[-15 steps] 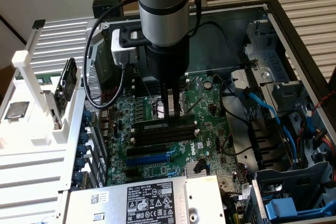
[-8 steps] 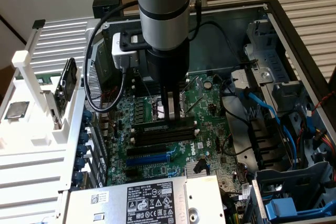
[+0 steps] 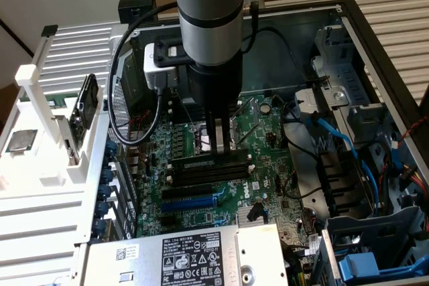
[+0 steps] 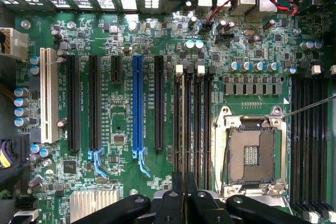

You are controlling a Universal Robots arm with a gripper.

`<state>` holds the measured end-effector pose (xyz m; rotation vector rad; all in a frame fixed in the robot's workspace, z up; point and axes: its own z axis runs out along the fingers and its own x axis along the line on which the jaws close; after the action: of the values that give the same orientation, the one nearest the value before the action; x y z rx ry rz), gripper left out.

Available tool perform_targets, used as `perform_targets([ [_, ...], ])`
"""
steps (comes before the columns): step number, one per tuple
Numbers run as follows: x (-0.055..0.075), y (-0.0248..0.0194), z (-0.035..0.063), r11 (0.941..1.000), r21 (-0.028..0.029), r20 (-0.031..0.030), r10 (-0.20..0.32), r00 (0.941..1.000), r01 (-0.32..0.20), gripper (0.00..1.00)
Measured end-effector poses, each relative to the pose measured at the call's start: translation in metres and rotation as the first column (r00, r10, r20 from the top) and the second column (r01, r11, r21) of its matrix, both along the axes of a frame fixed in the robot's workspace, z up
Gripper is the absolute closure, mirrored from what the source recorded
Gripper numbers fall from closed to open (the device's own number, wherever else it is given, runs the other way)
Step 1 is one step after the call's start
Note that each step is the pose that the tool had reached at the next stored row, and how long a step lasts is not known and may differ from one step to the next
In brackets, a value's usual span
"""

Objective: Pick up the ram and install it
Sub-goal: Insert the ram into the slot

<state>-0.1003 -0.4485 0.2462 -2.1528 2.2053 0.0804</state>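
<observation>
where long black plastic slots lie, the black metal gripper is held nearly closed. its hold cannot be told.

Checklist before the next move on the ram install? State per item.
1. The tool is over the memory slots: ok.
2. The tool is shut: ok.
3. The ram is held in the tool: cannot tell.
4. The slot latches are open: cannot tell.
5. The processor socket beside the slots is clear of the tool: ok.
</observation>
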Motion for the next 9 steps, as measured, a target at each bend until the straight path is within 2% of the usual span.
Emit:
perform_targets([
  [4, 0.0016, -0.0005, -0.0003, 1.0, 0.0046, -0.0131, 0.0, 0.9999, 0.0, 0.88],
  [9, 0.0021, -0.0026, -0.001, 1.0, 0.0055, -0.0159, 0.0, 0.9999, 0.0, 0.88],
])
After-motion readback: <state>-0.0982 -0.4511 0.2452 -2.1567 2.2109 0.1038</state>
